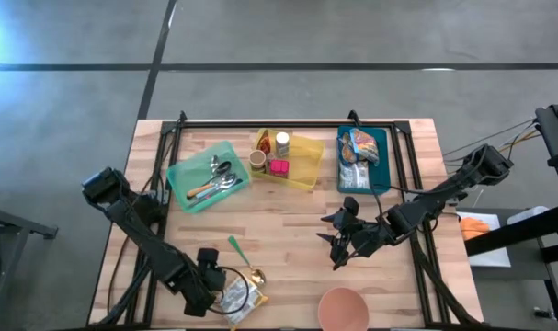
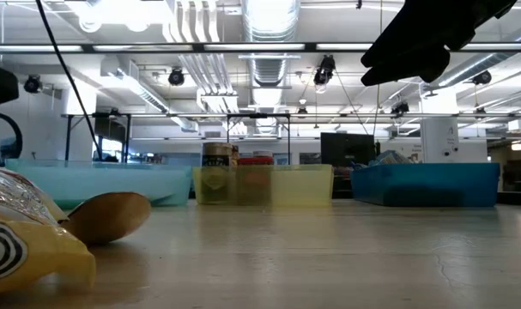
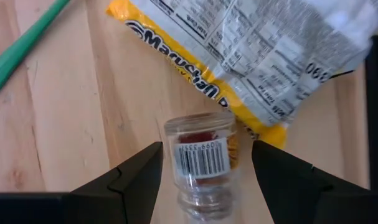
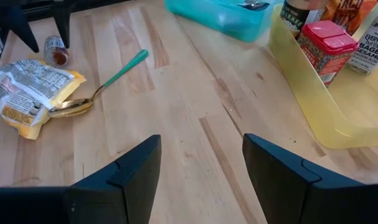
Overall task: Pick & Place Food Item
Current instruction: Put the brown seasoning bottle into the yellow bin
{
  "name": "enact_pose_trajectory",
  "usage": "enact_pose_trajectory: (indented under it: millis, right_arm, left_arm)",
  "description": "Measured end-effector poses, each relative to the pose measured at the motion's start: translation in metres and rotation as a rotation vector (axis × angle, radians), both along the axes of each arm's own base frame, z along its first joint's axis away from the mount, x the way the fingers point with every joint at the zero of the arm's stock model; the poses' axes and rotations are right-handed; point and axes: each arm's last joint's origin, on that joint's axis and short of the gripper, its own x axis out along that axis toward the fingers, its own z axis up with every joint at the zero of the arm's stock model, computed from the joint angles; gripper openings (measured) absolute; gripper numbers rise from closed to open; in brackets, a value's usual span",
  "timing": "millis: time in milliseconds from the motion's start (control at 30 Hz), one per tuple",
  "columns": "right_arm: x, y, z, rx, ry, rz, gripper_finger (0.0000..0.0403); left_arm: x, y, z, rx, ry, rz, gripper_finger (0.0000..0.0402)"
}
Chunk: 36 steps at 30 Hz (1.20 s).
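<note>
While its two dark fingers stood apart, the left gripper [image 3: 205, 180] hung over a small clear spice jar [image 3: 203, 163] lying on its side on the wooden table [image 1: 288, 221], near the table's near left corner. The jar showed a barcode label and red contents, and it lay in the gap between the fingers; whether either finger touched it could not be told. Just beyond the jar lay a yellow and white noodle packet [image 3: 257, 53], its edge overlapping the jar's far end. Beside the packet rested a spoon [image 4: 95, 93] with a gold bowl and a green handle, the bowl touching the packet.

Well apart, toward the right side of the table, the right gripper [image 1: 338, 241] hovered above bare wood with its fingers spread and nothing between them. Near it, at the table's near edge, sat a pink bowl [image 1: 343, 309].

Along the far side stood three bins in a row. A teal bin [image 1: 207, 175] on the left held cutlery. A yellow bin [image 1: 301, 158] in the middle held several small jars, one with a red lid [image 4: 326, 46]. A blue bin [image 1: 375, 138] on the right held packaged food.
</note>
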Motion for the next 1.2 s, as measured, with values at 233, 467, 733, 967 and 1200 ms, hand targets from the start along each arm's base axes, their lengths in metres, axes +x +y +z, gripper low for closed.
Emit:
enact_pose_trajectory:
  millis: [233,467,733,967,1200]
  right_arm:
    - [0.000,0.000,0.000,0.000,0.001,0.000,0.0224]
    - [0.000,0.000,0.000,0.000,0.000,0.000,0.0224]
    - [0.000,0.000,0.000,0.000,0.000,0.000,0.0224]
    - [0.000,0.000,0.000,0.000,0.000,0.000,0.0224]
    - [0.000,0.000,0.000,0.001,-0.001,0.000,0.0224]
  left_arm:
    - [0.001,-0.001,-0.010,0.023,0.024,-0.018,0.0249]
    - [-0.001,0.001,-0.016,0.034,0.037,-0.026,0.0249]
    - [-0.008,0.008,-0.027,0.059,0.065,-0.026,0.0241]
    - [-0.006,0.006,-0.027,0.045,0.034,-0.085,0.0168]
    - [-0.003,0.002,-0.027,0.017,0.002,-0.103,0.0168]
